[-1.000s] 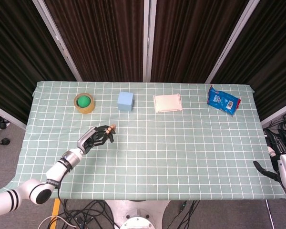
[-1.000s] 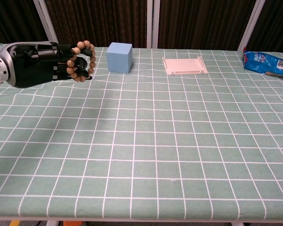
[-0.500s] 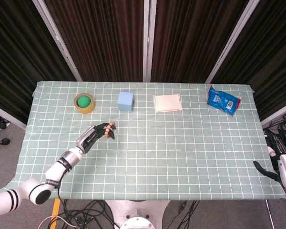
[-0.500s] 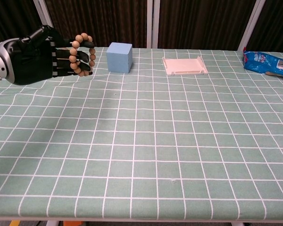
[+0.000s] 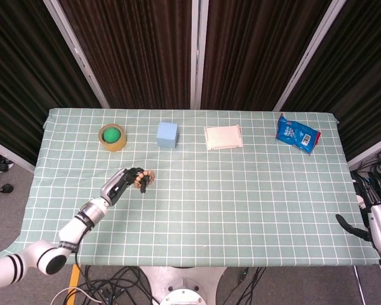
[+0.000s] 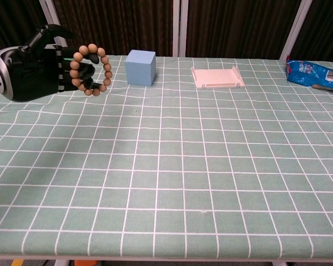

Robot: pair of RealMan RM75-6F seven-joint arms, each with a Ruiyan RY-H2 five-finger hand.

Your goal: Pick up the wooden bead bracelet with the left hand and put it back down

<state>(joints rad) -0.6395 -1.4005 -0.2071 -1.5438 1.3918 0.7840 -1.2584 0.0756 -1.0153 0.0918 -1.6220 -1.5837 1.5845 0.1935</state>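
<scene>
One broad table (image 5: 254, 210), covered in green checked cloth, is seen beneath the whole scene. The left hand (image 6: 41, 69) is raised over its left portion, fingers hooked through the wooden bead bracelet (image 6: 90, 70), which hangs as an open ring clear of the cloth. The right hand (image 5: 376, 222) is parked off the table's right edge, loosely spread and holding nothing. For a clean set-down, the bracelet should be lowered until the beads touch bare cloth, well short of the blue cube (image 6: 141, 67), and only then let go, with the fingers drawn out sideways so no bead is snagged.
</scene>
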